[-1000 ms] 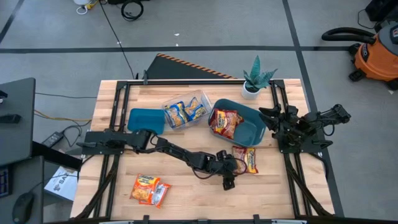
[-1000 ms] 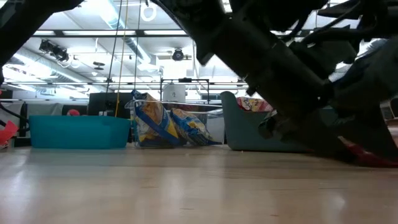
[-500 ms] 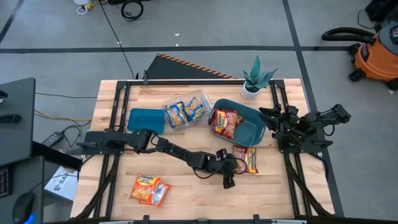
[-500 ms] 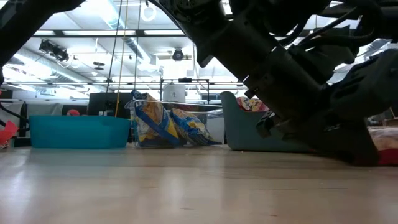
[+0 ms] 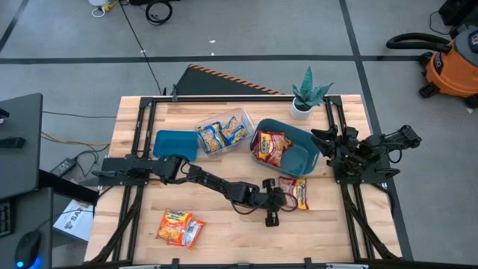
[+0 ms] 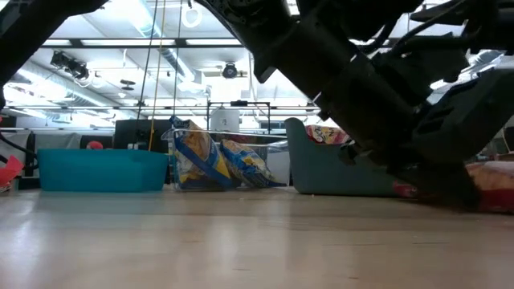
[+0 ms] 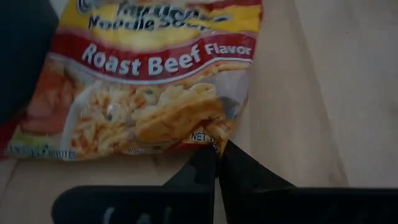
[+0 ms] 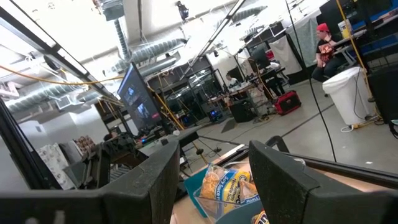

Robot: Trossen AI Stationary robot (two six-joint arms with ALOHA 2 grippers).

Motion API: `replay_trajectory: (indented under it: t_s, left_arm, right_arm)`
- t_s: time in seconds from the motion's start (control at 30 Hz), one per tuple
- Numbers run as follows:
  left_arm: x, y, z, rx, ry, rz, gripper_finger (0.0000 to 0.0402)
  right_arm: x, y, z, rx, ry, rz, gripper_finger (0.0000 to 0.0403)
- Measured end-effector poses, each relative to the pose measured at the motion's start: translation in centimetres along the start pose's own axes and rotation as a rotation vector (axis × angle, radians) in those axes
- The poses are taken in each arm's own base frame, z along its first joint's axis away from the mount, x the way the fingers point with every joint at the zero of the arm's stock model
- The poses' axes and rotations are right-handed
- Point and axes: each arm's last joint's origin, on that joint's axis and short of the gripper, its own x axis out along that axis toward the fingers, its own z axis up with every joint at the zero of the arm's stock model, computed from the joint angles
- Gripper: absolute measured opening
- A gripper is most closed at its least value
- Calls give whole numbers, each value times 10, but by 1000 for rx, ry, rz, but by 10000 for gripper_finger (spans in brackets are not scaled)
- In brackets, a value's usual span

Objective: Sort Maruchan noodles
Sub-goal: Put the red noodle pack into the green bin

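Note:
A red-and-yellow Maruchan noodles packet [image 5: 296, 191] marked Roast Beef [image 7: 149, 93] lies flat on the table right of centre. My left gripper [image 5: 278, 196] is shut on its left edge. Two orange-and-yellow packets [image 5: 179, 228] lie near the front left. Blue-and-yellow packets [image 5: 221, 133] sit in a clear tray, and red packets [image 5: 270, 146] sit in the teal bin [image 5: 302, 153]. My right gripper [image 8: 211, 186] waits open at the table's right side [image 5: 321, 139], touching nothing. My left gripper pinches the red packet's crimped edge [image 7: 214, 140] between its two fingertips [image 7: 205, 163], close to one corner. The fingers come slanting down from the table's left. The rest of the packet lies on the table.
A second teal bin [image 5: 175, 143] stands at the back left beside the clear tray [image 5: 243, 119]. A potted plant [image 5: 305, 97] stands at the far edge. Dark rails [image 5: 142, 149] run along both table sides. Bare wood lies along the near edge.
My left gripper has shut on the red packet's left edge, staying almost in place. The packet has kept its place on the table.

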Motion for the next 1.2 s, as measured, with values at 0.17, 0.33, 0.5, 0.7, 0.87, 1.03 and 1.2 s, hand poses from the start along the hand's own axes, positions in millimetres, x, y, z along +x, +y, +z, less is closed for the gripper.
replay_trajectory:
  t_s: [0.17,0.33,0.5,0.7,0.87,1.03,1.2]
  left_arm:
    - [-3,-1,12,36,-16,-10,21]
    - [-13,-2,33,119,15,-4,15]
    - [-31,0,62,199,44,28,16]
    - [-55,3,90,297,79,108,16]
    - [-77,12,104,363,112,213,17]
    - [-103,25,123,364,76,295,17]
    - [-119,42,141,361,18,342,17]
  right_arm:
    - [0,0,0,0,0,0,199]
    - [0,0,0,0,0,0,199]
    - [0,0,0,0,0,0,199]
    - [0,0,0,0,0,0,199]
    - [0,0,0,0,0,0,199]
    - [0,0,0,1,-1,0,199]
    - [0,0,0,1,0,2,199]
